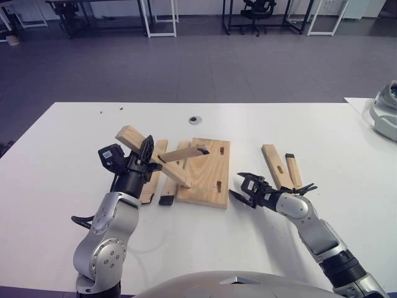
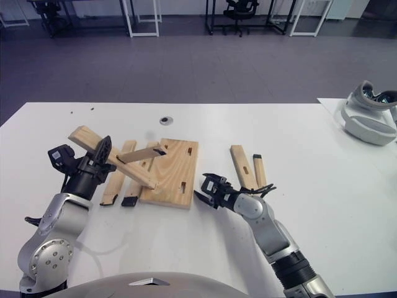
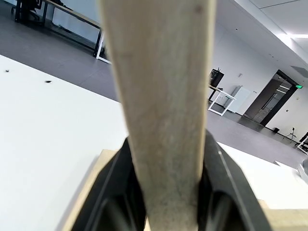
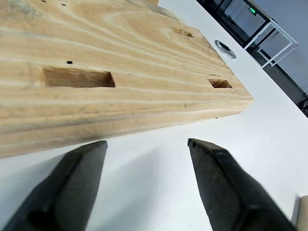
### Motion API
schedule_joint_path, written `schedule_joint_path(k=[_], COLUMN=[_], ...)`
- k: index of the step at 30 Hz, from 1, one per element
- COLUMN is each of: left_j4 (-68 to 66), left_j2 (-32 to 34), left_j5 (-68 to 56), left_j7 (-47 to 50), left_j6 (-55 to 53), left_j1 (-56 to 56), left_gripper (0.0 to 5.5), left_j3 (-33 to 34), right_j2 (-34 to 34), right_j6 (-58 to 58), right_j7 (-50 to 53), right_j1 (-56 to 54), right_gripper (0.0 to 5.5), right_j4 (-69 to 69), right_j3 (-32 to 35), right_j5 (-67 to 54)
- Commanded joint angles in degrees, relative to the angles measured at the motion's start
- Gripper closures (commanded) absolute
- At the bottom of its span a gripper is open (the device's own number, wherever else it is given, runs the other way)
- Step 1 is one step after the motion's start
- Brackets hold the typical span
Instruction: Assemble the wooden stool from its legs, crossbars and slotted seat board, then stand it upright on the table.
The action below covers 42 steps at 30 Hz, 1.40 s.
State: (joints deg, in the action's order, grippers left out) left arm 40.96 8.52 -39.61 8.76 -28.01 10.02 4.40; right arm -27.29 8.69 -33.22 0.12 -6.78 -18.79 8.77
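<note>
Nearest to the camera, the left gripper [image 1: 149, 160] is pinching a wooden leg [image 1: 133, 138] between its fingers, at 9 o'clock of the slotted seat board [image 1: 208, 167]. This leg is tilting, with its lower end pointing down at the board's 8 o'clock edge, and a crossbar [image 1: 183, 153] is sticking out from it toward 3 o'clock, above the board. The right gripper [image 1: 239, 186] is hovering low at 4 o'clock of the board, just beside its near edge and not touching it. Its fingers [image 4: 72, 187] are standing spread, with bare table [image 4: 144, 183] showing between them. Two more wooden pieces [image 1: 169, 189] are lying flat beneath the held leg. At 3 o'clock of the board, another leg [image 1: 273, 162] and a short bar [image 1: 293, 171] are lying side by side, close behind the right gripper. A small round cap [image 1: 196, 118] is sitting at 12 o'clock, and a headset [image 1: 386, 112] is resting far off at 2 o'clock.
</note>
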Motion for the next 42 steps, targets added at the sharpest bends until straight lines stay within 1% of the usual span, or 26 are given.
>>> schedule_joint_path(k=[1, 4, 6, 9, 12, 13, 14, 18, 21, 22, 23, 24, 25, 28, 30, 31, 32, 34, 36, 38, 42], left_j4=[-0.38, -0.04, -0.34, -3.49, -4.16, -3.69, -3.19, 3.12, 8.88, 9.48, 9.58, 9.66, 10.04, 11.78, 10.11, 8.55, 6.66, 2.53, -3.03, -7.35, -17.19], left_j2=[6.57, 10.50, 11.38, 9.60, 6.24, 5.03, 4.21, 1.45, 2.28, 2.84, 3.27, 3.89, 5.13, 11.46, 13.02, 13.16, 13.38, 14.31, 15.45, 16.91, 19.98], left_j5=[9.60, 14.94, 16.71, 17.18, 15.06, 13.03, 11.58, 0.76, -11.85, -15.78, -18.71, -21.03, -21.46, -18.40, -17.76, -16.63, -14.71, -8.92, -3.97, -0.11, 7.76], left_j7=[0.98, 0.42, -0.10, -0.67, -0.70, -1.02, -1.57, -1.80, 1.68, 3.09, 4.46, 5.72, 6.15, 3.20, 2.99, 3.31, 3.02, 1.72, -0.53, -5.75, -16.77], left_j6=[-6.89, -9.41, -10.78, -11.17, -9.77, -10.68, -11.25, -17.40, -24.06, -25.74, -26.71, -27.32, -27.36, -22.45, -16.87, -14.65, -13.28, -12.41, -14.04, -14.06, -11.67], left_j1=[2.50, 0.41, -1.35, -5.45, -8.32, -8.67, -8.79, -11.28, -15.95, -18.02, -20.08, -22.12, -24.10, -34.05, -40.41, -40.98, -39.34, -32.42, -22.98, -15.81, -7.55], left_gripper=[4.48, 4.48, 4.48, 4.48, 4.48, 4.12, 4.04, 3.37, 2.87, 2.74, 2.50, 2.40, 2.16, 2.16, 2.16, 2.16, 2.16, 2.16, 2.16, 2.16, 2.16], left_j3=[-4.68, -8.75, -10.71, -12.35, -11.08, -10.37, -9.76, -4.95, -0.91, 0.18, 0.94, 1.58, 2.02, 6.25, 10.97, 13.01, 14.08, 13.09, 9.03, 3.37, -7.66], right_j2=[0.16, 0.26, 0.45, 0.78, 1.14, 1.19, 1.22, 0.40, -0.78, -1.01, -1.12, -1.15, -1.13, -0.78, -0.74, -0.71, -0.66, -0.46, -0.21, -0.06, 0.52], right_j6=[0.92, 1.29, 1.38, 1.33, 1.15, 1.20, 1.18, 1.54, 1.34, 1.19, 1.03, 0.88, 0.76, 0.68, 0.25, 0.00, -0.15, -0.53, -0.95, -1.25, -2.31], right_j7=[-0.36, -0.10, -0.05, -0.09, 0.17, 0.46, 0.70, 2.50, 3.13, 3.28, 3.43, 3.57, 3.72, 4.34, 4.67, 4.82, 4.96, 5.22, 5.47, 5.72, 5.61], right_j1=[-0.11, -0.65, -1.26, -2.18, -2.30, -2.33, -2.50, -4.12, -5.26, -5.63, -5.96, -6.20, -6.33, -5.78, -5.67, -6.09, -6.49, -7.20, -7.73, -7.72, -8.06], right_gripper=[2.36, 2.36, 2.36, 2.36, 2.36, 2.36, 2.36, 2.36, 2.36, 2.36, 2.36, 2.36, 2.36, 2.36, 2.36, 2.36, 2.36, 2.36, 2.36, 2.36, 2.36], right_j4=[-1.73, -2.60, -2.93, -2.50, -2.10, -2.02, -1.79, -0.08, 1.31, 1.80, 2.28, 2.68, 2.91, 2.73, 3.37, 4.05, 4.58, 5.62, 6.79, 7.67, 10.12], right_j3=[0.60, 1.52, 2.13, 2.72, 3.37, 3.89, 4.31, 8.73, 11.73, 12.47, 13.01, 13.43, 13.65, 14.09, 14.49, 14.72, 14.94, 15.11, 15.00, 15.08, 14.39], right_j5=[-0.40, -0.54, -0.69, -0.84, -1.00, -1.16, -1.26, -2.27, -2.64, -2.68, -2.70, -2.67, -2.62, -2.64, -2.63, -2.67, -2.75, -2.90, -2.99, -3.09, -2.91])
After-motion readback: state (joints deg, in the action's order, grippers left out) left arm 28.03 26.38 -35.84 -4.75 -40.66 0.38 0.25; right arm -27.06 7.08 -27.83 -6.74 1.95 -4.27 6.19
